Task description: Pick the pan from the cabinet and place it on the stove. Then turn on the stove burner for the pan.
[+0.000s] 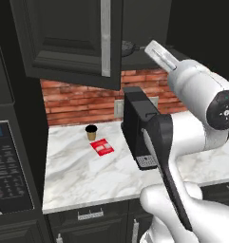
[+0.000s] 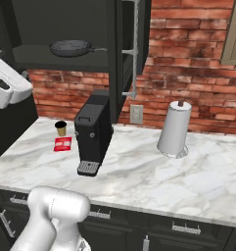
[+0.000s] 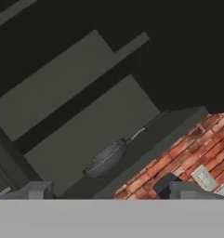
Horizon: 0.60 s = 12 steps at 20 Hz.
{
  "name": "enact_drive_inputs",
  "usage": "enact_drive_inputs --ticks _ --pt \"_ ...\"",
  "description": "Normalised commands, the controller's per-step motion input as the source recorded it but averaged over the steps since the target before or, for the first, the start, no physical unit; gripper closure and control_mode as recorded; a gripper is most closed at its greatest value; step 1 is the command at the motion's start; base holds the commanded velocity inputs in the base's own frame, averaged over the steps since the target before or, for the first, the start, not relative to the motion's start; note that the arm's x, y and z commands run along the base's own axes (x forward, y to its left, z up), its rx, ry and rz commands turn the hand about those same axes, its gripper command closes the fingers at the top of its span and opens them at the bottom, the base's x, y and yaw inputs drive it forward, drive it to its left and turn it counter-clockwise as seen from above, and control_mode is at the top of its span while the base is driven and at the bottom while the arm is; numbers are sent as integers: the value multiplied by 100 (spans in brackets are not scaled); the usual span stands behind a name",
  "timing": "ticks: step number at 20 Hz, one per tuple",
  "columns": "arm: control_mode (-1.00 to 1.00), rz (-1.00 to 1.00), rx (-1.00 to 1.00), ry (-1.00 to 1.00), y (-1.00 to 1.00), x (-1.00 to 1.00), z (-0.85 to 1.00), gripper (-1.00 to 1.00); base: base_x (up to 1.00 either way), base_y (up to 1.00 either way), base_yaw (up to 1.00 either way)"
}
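Observation:
The pan (image 2: 70, 47), dark grey and shallow, lies on the lower shelf of the open cabinet (image 2: 60, 61), its thin handle pointing right. The hand view shows the pan (image 3: 106, 158) ahead and above, on the shelf edge, its handle running up to the right. My gripper (image 3: 108, 191) is open, its two fingertips (image 3: 36, 189) wide apart with nothing between them, still short of the pan. From the left base view, the pan (image 1: 128, 47) peeks out behind the swung-open cabinet door (image 1: 68, 38). The stove and its burner are out of view.
A black coffee machine (image 2: 92, 130) stands on the marble counter (image 2: 139, 171) under the cabinet. Left of it are a small cup (image 2: 60, 128) and a red packet (image 2: 63, 143). A paper towel roll (image 2: 176, 130) stands to the right. A microwave (image 1: 6, 166) is at the left.

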Motion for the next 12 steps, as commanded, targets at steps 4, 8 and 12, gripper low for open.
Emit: enact_drive_inputs --ticks 4,8,12 --pt "-100 15 30 21 -22 2 -8 -100 0 0 0" --pt "-100 15 24 27 -2 21 0 -100 0 0 0" --pt "-100 20 23 19 0 28 -2 -100 0 0 0"
